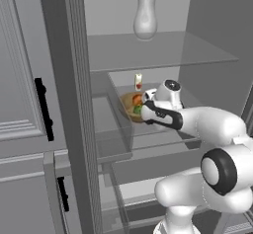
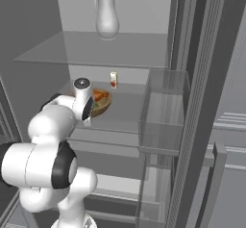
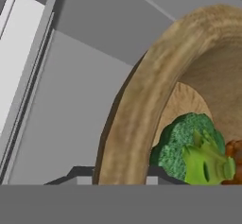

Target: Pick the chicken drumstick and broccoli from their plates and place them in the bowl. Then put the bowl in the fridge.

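Wooden bowl (image 3: 142, 100) rim sits right at the hand (image 3: 113, 178), rim between the fingertips — apparently clamped on it. Broccoli (image 3: 189, 147) and chicken drumstick (image 3: 234, 157) lie inside. Bowl rests on a glass shelf (image 2: 129, 109) in the open fridge (image 1: 207, 55) — loading done; release and retreat remain, I judge.

Glossy white rounded arm (image 1: 217, 124) with dark joint rings, seemingly no cables.
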Robot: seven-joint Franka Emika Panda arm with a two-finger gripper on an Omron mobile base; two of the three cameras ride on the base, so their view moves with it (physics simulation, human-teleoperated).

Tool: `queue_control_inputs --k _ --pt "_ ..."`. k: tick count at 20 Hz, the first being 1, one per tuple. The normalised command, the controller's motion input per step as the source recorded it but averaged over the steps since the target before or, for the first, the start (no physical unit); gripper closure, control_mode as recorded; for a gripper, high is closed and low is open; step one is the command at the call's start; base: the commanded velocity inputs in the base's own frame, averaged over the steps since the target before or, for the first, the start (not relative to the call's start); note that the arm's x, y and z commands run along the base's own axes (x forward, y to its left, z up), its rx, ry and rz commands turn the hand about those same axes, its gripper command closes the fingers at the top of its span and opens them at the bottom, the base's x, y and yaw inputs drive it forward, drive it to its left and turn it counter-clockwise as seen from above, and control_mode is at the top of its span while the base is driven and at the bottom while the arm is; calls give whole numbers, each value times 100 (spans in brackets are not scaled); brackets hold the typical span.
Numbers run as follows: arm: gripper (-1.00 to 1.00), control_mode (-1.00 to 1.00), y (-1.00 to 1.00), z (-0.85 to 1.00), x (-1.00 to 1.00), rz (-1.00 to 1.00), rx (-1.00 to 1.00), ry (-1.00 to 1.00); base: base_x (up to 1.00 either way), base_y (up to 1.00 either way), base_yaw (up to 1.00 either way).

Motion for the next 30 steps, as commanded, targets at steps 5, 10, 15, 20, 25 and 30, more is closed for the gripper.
queue_control_inputs --k 5,10,15,20,25,30 --pt "-100 -100 3 -32 29 0 0 -4 0 0 0" --pt "-100 -100 0 -13 14 0 0 -5 0 0 0" --pt "-100 -100 -2 0 -12 0 0 -19 0 0 0" --pt "-100 -100 -9 11 -27 0 3 -9 0 0 0" --pt "-100 -100 -7 62 -31 0 5 -9 0 0 0" --pt "-100 -100 0 70 -57 0 1 -5 0 0 0"
